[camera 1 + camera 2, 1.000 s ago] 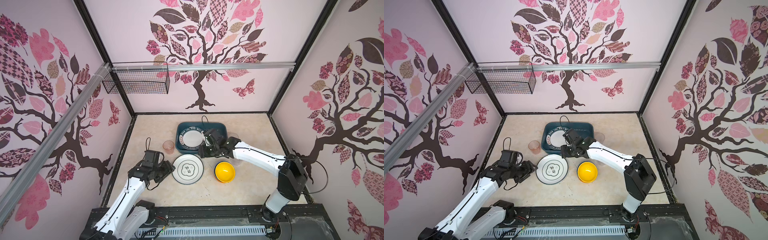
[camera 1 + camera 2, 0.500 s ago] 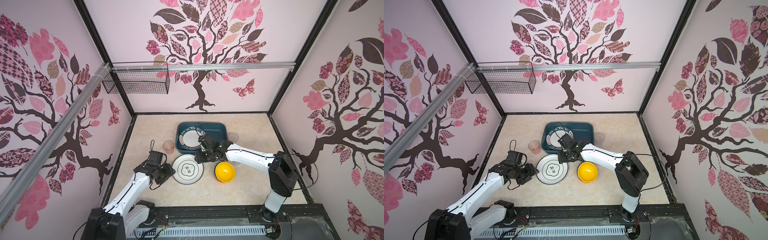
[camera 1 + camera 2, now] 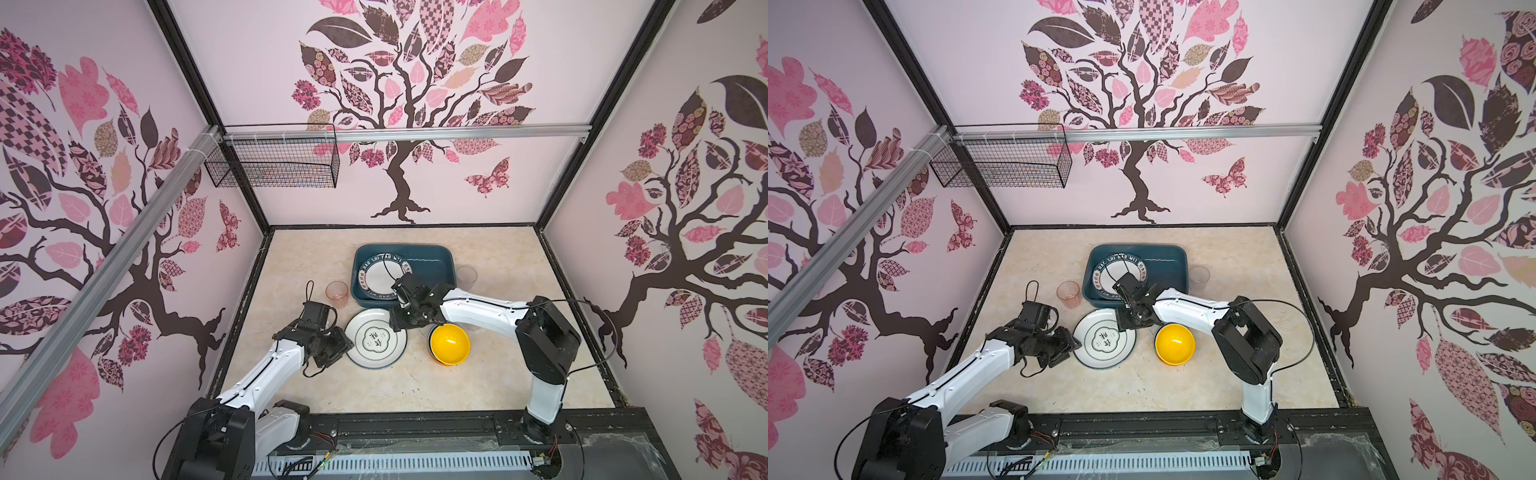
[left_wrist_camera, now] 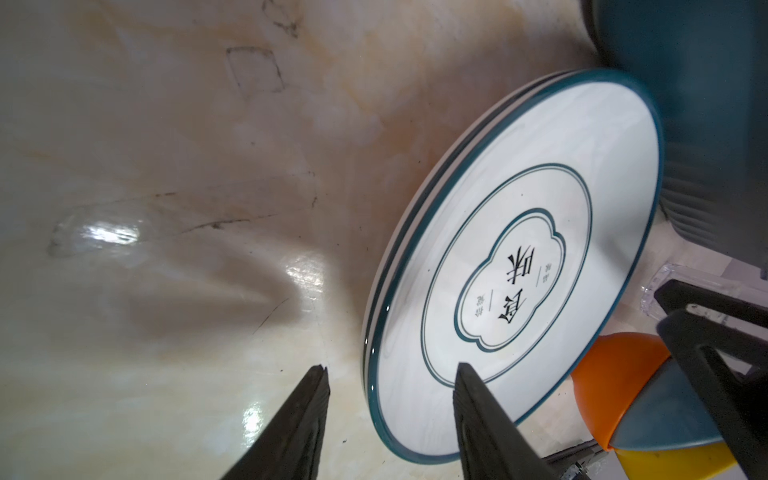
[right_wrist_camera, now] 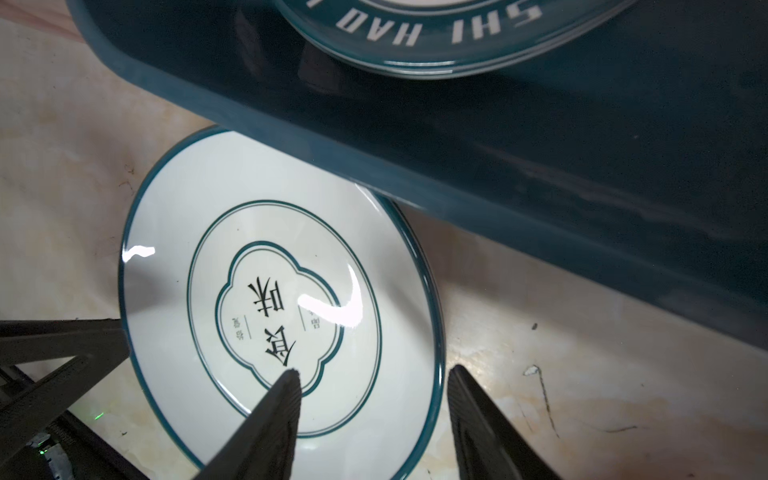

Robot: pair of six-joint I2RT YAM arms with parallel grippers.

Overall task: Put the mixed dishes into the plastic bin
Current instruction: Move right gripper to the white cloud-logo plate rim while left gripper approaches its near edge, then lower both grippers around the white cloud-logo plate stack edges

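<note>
A white plate with black characters (image 3: 376, 338) (image 3: 1104, 338) lies on the table in front of the dark teal plastic bin (image 3: 432, 266) (image 3: 1165, 270). In the left wrist view it shows a doubled rim (image 4: 540, 257), like two stacked plates. My left gripper (image 3: 343, 345) (image 4: 390, 368) is open, its jaws straddling the plate's left rim. My right gripper (image 3: 397, 322) (image 5: 374, 370) is open astride the rim on the opposite side (image 5: 174, 249). A lettered-rim plate (image 3: 380, 272) (image 5: 415, 41) lies in the bin. A yellow bowl (image 3: 449, 343) tops blue and orange bowls (image 4: 615, 365).
A pinkish cup (image 3: 336, 293) stands left of the bin and a clear cup (image 3: 466, 276) stands at its right. A black wire basket (image 3: 274, 166) hangs on the back left wall. Walls enclose the table on three sides.
The right gripper came back from over the bin and down onto the character plate's rim. The left gripper moved up to the plate's left edge and its jaws narrowed.
</note>
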